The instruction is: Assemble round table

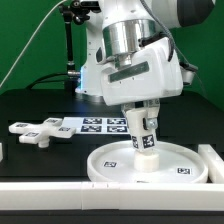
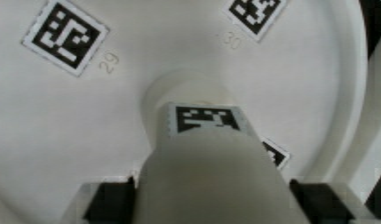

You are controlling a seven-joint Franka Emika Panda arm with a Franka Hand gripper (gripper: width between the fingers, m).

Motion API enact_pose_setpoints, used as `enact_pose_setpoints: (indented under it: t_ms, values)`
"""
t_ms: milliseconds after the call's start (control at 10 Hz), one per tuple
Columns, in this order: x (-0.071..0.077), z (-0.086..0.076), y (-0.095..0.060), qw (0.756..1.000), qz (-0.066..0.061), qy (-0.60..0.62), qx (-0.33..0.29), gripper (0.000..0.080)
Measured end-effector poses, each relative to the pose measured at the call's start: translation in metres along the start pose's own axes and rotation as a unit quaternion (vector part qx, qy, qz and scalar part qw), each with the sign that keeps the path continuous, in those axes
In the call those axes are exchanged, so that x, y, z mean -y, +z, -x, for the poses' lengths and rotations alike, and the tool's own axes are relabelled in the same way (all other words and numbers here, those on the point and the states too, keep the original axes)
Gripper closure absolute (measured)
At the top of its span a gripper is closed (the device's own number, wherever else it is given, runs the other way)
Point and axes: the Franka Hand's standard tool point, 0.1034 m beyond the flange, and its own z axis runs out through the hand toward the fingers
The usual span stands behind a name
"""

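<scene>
Disc (image 2: 98, 110) cropped by wrist-view edges; leg (image 2: 205, 150) hides hub; marker board (image 1: 95, 124) partly behind arm (image 1: 135, 60).

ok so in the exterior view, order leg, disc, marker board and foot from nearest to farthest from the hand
1. leg, held in the hand
2. disc, just below
3. marker board, behind, toward the exterior view's left
4. foot, farthest to the exterior view's left
</scene>
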Motion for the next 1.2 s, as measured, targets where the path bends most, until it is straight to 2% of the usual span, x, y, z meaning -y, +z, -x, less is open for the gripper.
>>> enact_pose_setpoints:
  t_ms: [100, 200, 300, 400, 600, 900, 1100, 1200]
  values:
    - [0.000, 0.000, 0.000, 1.000, 0.000, -0.002, 0.000, 0.0386]
    - [0.000, 0.001, 0.000, 1.000, 0.001, -0.014, 0.002, 0.0221]
    - [0.001, 0.005, -0.005, 0.998, 0.011, -0.063, 0.016, 0.0221]
    - [0.004, 0.006, -0.008, 0.995, 0.013, -0.100, 0.022, 0.0160]
    - [0.006, 0.006, -0.008, 0.990, 0.014, -0.140, 0.026, 0.0153]
    - [0.006, 0.006, -0.008, 0.970, 0.011, -0.242, 0.027, 0.0150]
    - [0.008, 0.004, -0.009, 0.930, 0.015, -0.365, 0.025, 0.0150]
    - [0.010, 0.005, -0.010, 0.900, 0.019, -0.435, 0.024, 0.0150]
